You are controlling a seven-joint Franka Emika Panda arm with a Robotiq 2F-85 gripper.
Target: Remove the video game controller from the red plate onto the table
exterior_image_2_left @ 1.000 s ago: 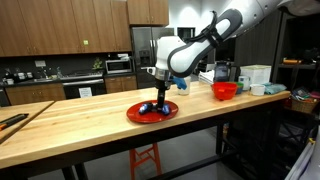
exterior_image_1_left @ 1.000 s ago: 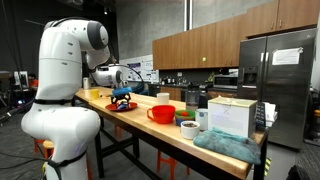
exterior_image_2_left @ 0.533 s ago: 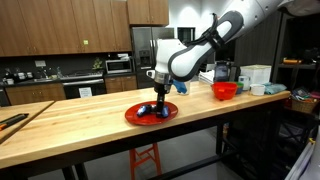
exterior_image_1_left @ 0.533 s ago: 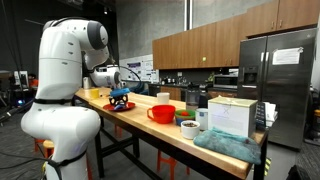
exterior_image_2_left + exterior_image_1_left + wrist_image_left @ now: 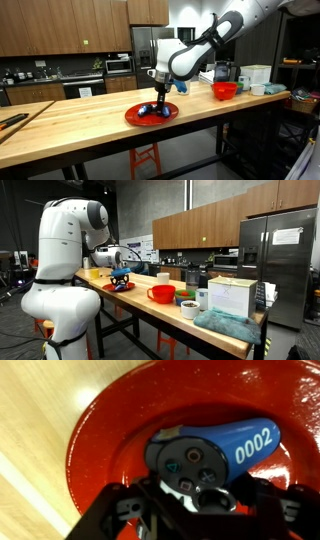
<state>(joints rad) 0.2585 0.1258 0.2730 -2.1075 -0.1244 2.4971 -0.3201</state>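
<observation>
In an exterior view the arm (image 5: 68, 235) bends down to the red plate (image 5: 122, 285) on the table (image 5: 145, 304), kitchen cabinets (image 5: 200, 225) behind. In an exterior view the gripper (image 5: 157, 103) points straight down at the video game controller (image 5: 150, 110) lying on the plate. Wrist view: 2 fingers (image 5: 120, 510) flank it; grip unclear.
</observation>
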